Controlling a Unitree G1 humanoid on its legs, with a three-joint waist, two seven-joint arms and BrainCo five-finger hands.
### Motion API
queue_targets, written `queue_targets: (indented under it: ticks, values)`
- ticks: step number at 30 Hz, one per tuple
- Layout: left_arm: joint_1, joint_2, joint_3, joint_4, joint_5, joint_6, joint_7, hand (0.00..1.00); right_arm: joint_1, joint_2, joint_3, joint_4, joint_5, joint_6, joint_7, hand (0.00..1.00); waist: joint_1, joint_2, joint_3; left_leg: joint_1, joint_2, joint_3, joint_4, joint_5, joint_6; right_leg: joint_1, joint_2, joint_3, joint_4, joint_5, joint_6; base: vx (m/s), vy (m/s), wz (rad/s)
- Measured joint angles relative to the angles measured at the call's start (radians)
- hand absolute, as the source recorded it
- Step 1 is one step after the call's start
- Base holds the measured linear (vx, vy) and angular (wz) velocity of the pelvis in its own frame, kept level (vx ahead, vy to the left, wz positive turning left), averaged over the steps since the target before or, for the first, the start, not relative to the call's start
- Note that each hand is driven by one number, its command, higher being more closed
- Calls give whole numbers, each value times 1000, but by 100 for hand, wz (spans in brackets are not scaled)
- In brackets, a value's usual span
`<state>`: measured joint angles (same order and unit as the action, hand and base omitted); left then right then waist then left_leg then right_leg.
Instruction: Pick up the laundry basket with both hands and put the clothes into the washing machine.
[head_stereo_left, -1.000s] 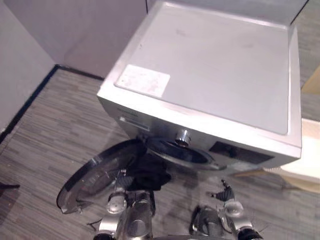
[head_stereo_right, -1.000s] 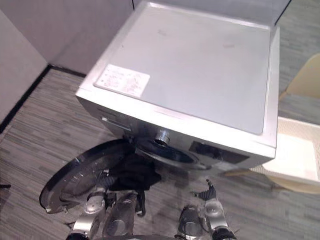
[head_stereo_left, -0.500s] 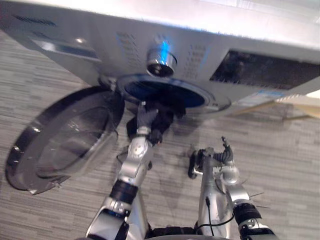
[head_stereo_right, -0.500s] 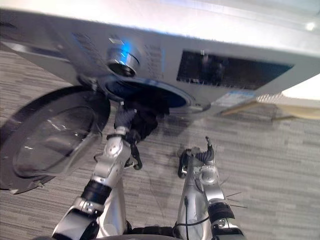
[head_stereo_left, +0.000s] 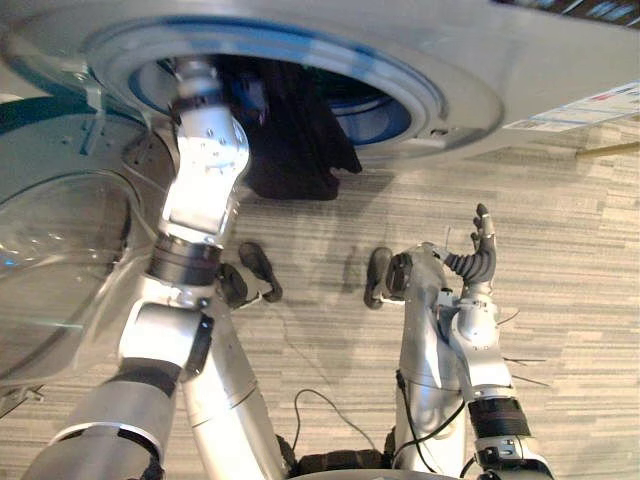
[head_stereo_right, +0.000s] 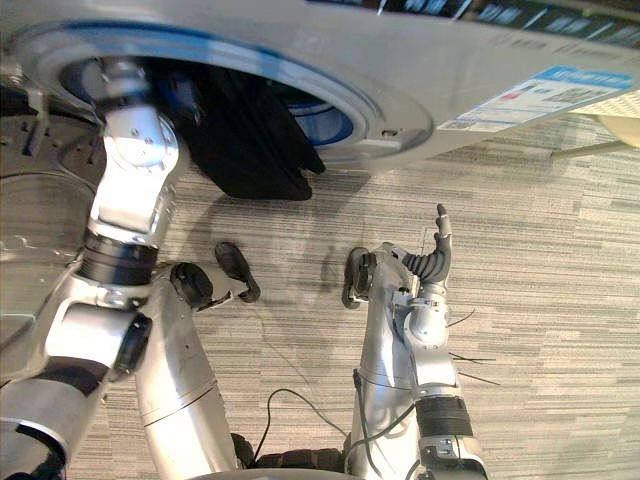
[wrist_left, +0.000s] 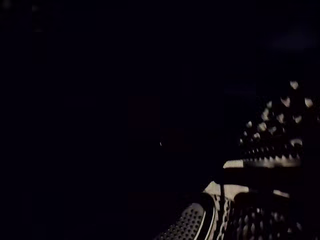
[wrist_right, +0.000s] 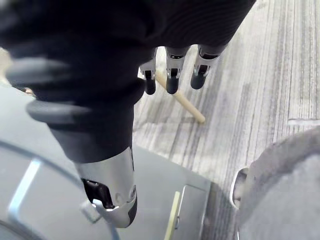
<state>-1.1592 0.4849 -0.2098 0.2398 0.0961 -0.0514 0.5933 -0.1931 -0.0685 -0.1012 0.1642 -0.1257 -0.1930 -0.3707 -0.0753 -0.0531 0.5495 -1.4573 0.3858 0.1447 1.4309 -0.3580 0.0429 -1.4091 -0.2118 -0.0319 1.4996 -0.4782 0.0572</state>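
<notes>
Clothes (head_stereo_left: 295, 140) hung dark from the washing machine's (head_stereo_left: 480, 60) mouth, part inside and part draped over the lip. My left hand (wrist_left: 192, 222) was deep in the dark drum, and I couldn't tell its grip. My right hand (head_stereo_left: 478, 262) hovered above the floor (head_stereo_left: 570, 230), fingers (head_stereo_left: 484, 222) mostly curled.

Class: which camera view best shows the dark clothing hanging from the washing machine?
The right eye view: the dark clothing, well lit, hangs out of the washing machine. The left eye view shows much the same. The left wrist view is too dark to tell cloth; the right wrist view faces the floor.
</notes>
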Motion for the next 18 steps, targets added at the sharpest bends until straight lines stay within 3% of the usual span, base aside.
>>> queue_targets:
  ticks: [4,9,10,15,18]
  values:
    - [-207,113,-121,81,294,90,61,100,15,-9,2,-34,37,-56,5,0,-16,-12,1,-42,3,3,7,-3,-3,-45,5,5,4,2,2,10,-17,-4]
    - [-387,159,-201,163,472,147,90,100,53,1,6,-98,56,-108,24,0,-18,-26,3,-103,24,-9,41,-4,10,-95,22,0,19,8,1,50,-25,-15]
    - [-408,164,-213,196,497,163,90,0,55,-2,14,-104,57,-116,30,0,-21,-26,3,-112,34,-11,61,-12,18,-100,24,0,33,6,2,48,-11,-9]
    - [-443,161,-220,250,554,184,82,0,73,-16,29,-123,69,-151,45,0,-21,-26,3,-144,33,-33,95,-32,5,-114,15,-9,57,-1,4,26,-10,-2]
    - [-448,139,-221,285,554,184,17,0,76,-24,28,-122,77,-141,45,0,-18,-26,3,-149,24,-31,114,-40,17,-114,-3,-10,82,-14,9,31,-25,19]
